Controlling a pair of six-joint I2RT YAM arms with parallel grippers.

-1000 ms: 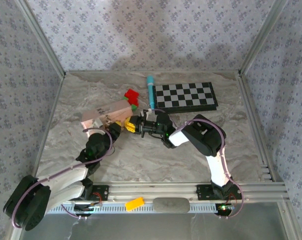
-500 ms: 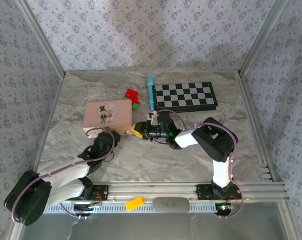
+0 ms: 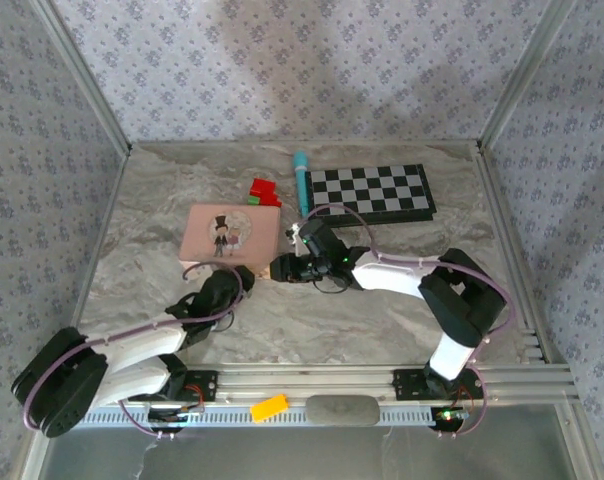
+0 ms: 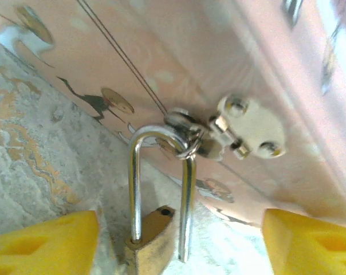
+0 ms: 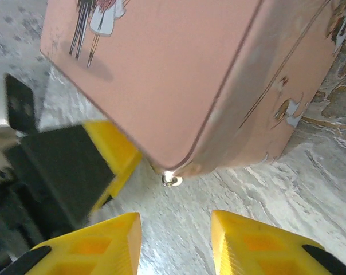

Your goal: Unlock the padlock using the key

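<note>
The padlock [image 4: 152, 238] hangs at the 6 o'clock edge of the pink box [image 3: 230, 233], between the fingers of the wide-open, empty left end effector [image 4: 181, 243], while the parted, empty right end effector [image 5: 176, 240] crowds the box's 5 o'clock corner, with bare surface [image 3: 322, 325] nearer.

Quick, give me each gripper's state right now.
Left gripper: open, straddling the padlock without touching it.
Right gripper: open, holding nothing.

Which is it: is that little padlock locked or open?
The padlock is open: one shackle leg hangs free beside its brass body, the hole empty.
</note>
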